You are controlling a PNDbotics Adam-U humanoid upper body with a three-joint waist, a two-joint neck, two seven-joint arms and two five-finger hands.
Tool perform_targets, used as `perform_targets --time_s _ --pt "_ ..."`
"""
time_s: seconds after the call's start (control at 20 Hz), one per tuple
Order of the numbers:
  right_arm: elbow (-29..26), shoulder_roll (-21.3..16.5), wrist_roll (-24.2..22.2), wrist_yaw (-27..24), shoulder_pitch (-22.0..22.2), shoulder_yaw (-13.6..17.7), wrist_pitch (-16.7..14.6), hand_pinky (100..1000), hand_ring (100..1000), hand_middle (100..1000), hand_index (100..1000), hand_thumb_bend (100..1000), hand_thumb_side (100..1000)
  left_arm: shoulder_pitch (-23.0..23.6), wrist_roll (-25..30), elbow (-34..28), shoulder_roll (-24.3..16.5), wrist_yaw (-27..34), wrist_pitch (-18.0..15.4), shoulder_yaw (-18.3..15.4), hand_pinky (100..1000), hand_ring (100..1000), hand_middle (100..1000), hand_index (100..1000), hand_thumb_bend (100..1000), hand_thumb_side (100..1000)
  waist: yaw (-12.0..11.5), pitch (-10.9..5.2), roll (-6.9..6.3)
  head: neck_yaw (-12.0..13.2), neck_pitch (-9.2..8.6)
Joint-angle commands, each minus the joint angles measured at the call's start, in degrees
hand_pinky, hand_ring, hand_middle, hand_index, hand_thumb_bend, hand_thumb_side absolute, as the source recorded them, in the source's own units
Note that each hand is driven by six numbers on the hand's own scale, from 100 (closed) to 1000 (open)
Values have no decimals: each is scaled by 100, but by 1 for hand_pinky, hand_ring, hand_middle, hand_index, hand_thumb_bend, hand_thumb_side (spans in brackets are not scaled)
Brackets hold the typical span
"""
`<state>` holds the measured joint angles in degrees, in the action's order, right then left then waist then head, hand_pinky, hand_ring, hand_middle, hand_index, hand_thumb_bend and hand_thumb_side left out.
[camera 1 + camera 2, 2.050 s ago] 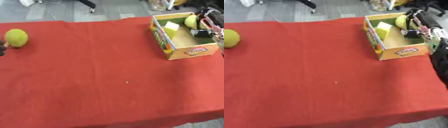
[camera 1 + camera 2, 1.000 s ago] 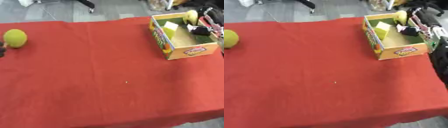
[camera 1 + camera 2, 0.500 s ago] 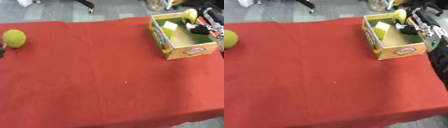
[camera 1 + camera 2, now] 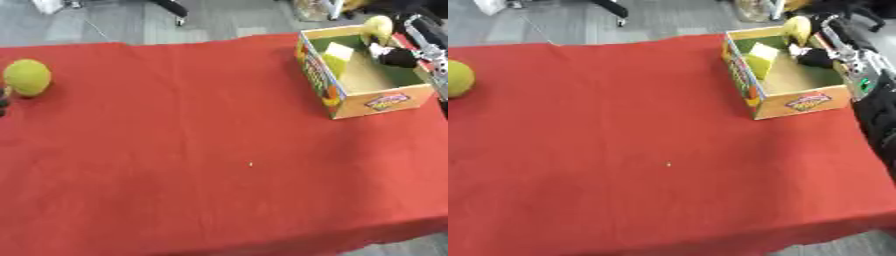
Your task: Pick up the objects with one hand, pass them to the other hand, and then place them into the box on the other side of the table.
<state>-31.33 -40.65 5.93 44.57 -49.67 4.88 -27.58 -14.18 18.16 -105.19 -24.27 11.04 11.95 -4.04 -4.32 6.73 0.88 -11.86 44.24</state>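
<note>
Two yellow-green round fruits were in sight: one (image 4: 27,77) lay on the red cloth surface (image 4: 192,150) at its far left edge, the other (image 4: 378,26) was at the back of the open cardboard box (image 4: 385,102) on the right, against the dark fingers of the right hand (image 4: 814,56), which seemed curled round it. A pale yellow block (image 4: 760,59) leaned inside the box's left wall. Left hand: only a dark sliver (image 4: 3,102) at the left edge, fingers not readable.
</note>
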Motion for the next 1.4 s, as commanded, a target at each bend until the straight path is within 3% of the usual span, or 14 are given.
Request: perform_targets --time_s 0.05,0.4,0.75,1.3,1.4 --pt "-116 -266 -46 -17 -111 -1 25 789 745 776 915 100 531 -41 19 -113 -73 17 -12 -50 834 752 707 812 636 731 -4 24 -8 -19 -12" --pt "-128 -272 -92 104 -115 -4 67 794 753 788 1000 100 507 -41 46 -115 -73 20 -10 -44 835 756 707 813 635 733 6 23 -18 -31 -12" --pt "-116 -269 -55 215 -110 -2 66 797 754 792 1000 100 419 -38 58 -113 -73 25 -8 -42 836 758 707 813 635 733 10 26 -27 -42 -12" --pt "-77 -269 -30 304 -110 -1 69 797 753 790 1000 100 387 -30 70 -116 -72 33 -7 -40 837 759 708 813 633 734 15 25 -30 -70 -12" --pt "-86 -272 -19 346 -108 -8 65 797 753 791 1000 100 329 -28 74 -115 -71 34 -6 -39 837 759 708 813 633 734 16 25 -29 -73 -12"
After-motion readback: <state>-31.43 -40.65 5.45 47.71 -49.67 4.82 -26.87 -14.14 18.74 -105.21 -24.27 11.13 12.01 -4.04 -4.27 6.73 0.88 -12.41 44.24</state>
